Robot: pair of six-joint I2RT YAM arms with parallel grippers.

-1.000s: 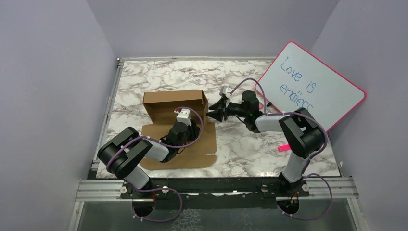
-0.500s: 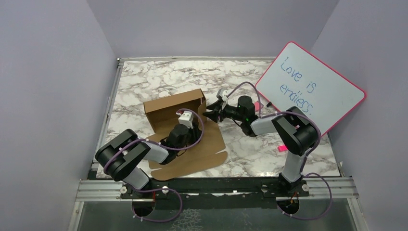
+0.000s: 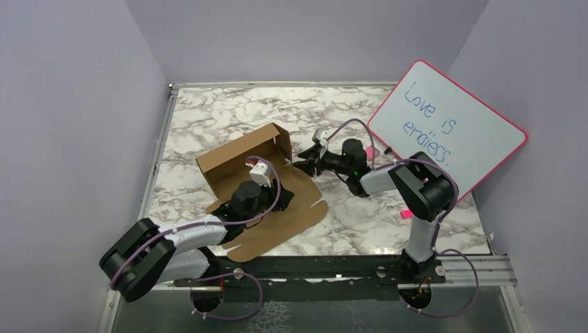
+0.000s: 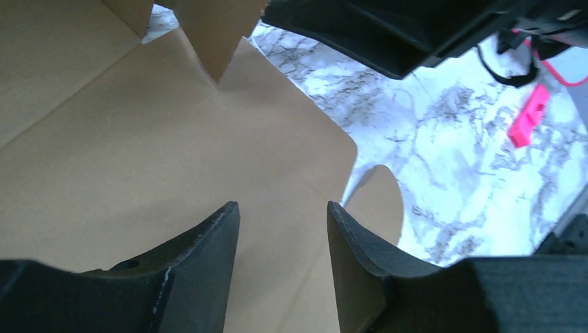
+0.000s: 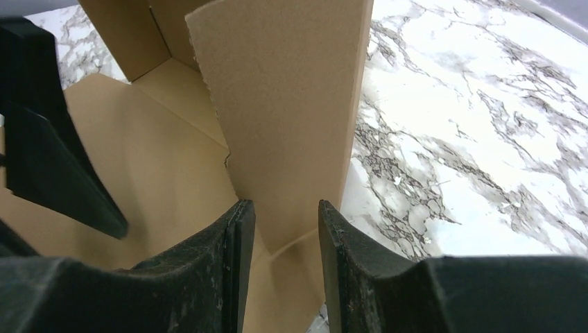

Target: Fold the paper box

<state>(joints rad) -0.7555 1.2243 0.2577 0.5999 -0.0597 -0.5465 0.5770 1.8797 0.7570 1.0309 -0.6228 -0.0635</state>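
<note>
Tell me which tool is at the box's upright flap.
The right tool: the standing flap of the paper box sits right before its open jaws. The left tool faces only the flat cardboard panel.

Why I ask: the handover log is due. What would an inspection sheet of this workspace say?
Surface: marble-patterned table; damage: nothing seen.
Job's things: paper box, partly folded, back wall and a side flap raised, front panel lying flat.
Clutter: small pink item near the right arm; whiteboard with handwriting, leaning on the right.
Grippers: left gripper open over the flat panel, holding nothing; right gripper open, facing the upright flap, contact unclear.
Cables: purple cables looped along both arms; snags: nothing seen.
Surroundings: lavender walls on three sides; metal rail at the near edge.
</note>
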